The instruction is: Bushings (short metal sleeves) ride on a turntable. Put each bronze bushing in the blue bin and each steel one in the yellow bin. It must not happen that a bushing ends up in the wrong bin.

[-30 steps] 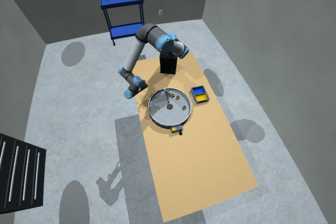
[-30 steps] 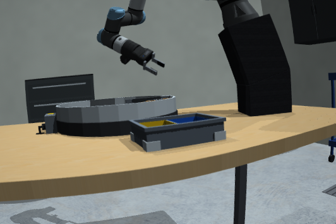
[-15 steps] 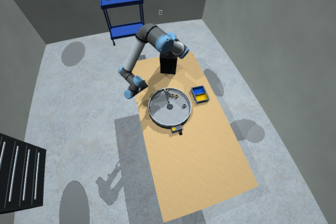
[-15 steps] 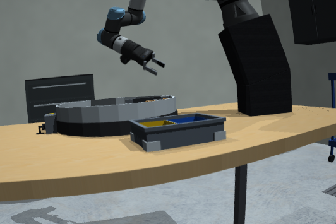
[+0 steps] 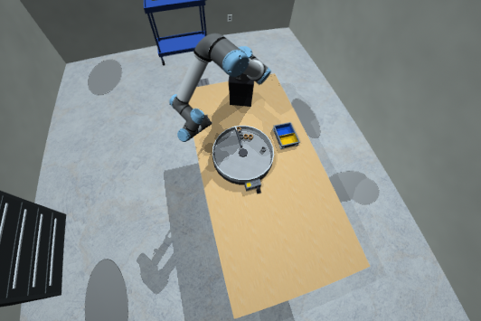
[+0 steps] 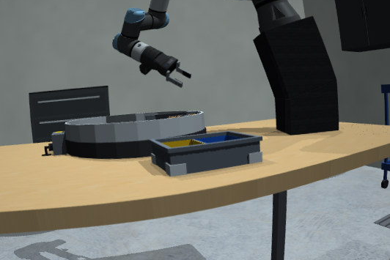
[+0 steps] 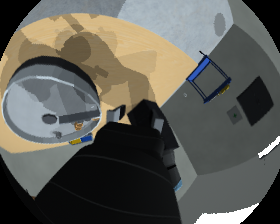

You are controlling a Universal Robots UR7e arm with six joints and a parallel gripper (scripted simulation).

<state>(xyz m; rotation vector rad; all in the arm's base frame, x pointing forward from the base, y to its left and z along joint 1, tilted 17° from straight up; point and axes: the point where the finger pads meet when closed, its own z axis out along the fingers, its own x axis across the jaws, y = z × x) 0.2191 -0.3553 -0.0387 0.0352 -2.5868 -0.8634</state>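
Observation:
The grey turntable [image 5: 224, 172] [image 6: 135, 130] [image 7: 12, 90] stands on the wooden table [image 5: 280, 240] [image 6: 110, 187]. A few bronze bushings [image 5: 247, 136] sit together at its far edge. One steel bushing [image 5: 261, 150] sits towards its right side. The two-part bin stands right of the turntable, with a blue half [image 5: 283, 129] [image 6: 217, 138] and a yellow half [image 5: 289, 141] [image 6: 177, 143]. I cannot see whether anything lies in it. My gripper [image 6: 180, 78] is open and empty. It hangs tilted, high above the turntable's far side.
The arm's black pedestal [image 5: 240, 91] [image 6: 304, 88] stands at the table's far end. A small control box [image 5: 252, 184] [image 6: 58, 143] sits against the turntable's front. A blue cart [image 5: 178, 4] stands by the back wall and a dark cabinet [image 5: 27, 249] off to the left.

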